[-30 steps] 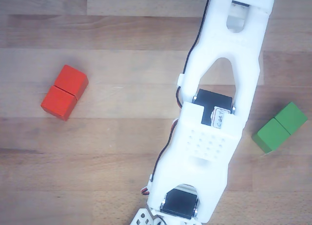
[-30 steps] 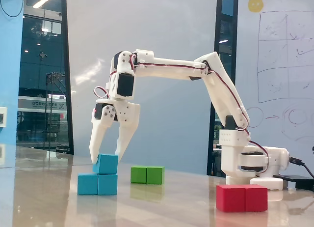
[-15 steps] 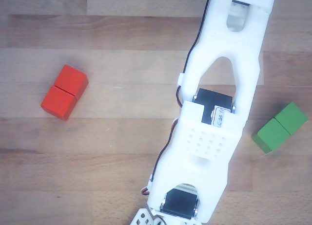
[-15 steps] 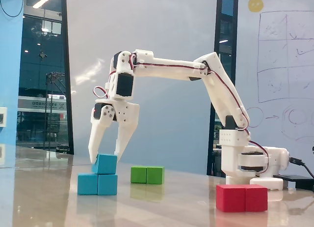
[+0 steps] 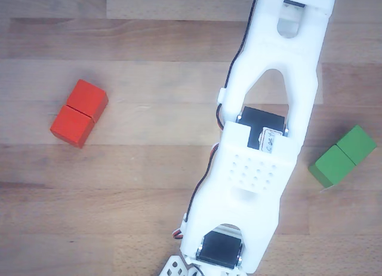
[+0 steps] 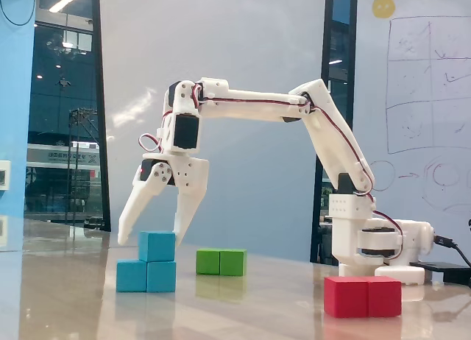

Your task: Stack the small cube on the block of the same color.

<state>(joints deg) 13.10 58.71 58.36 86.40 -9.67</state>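
In the fixed view the small cube (image 6: pixel 157 246) rests on the right half of the oblong sky-blue block (image 6: pixel 146 276), which lies on the table. My gripper (image 6: pixel 151 241) hangs over them, open wide. Its left fingertip is clear of the cube on the left. Its right fingertip sits close by the cube's upper right edge, and whether it touches I cannot tell. Nothing is held. In the other view the white arm (image 5: pixel 262 156) covers both blue pieces and the gripper.
A green oblong block (image 6: pixel 221 262) lies behind the blue stack, seen also at the right of the other view as the green block (image 5: pixel 342 155). A red oblong block (image 6: pixel 363 296) lies near the arm's base (image 6: pixel 375 244); the red block (image 5: pixel 79 113) lies left of the arm.
The gripper has opened wider, its left finger swinging out to the left, and the wrist has shifted slightly left. The small cube stays on the blue block.
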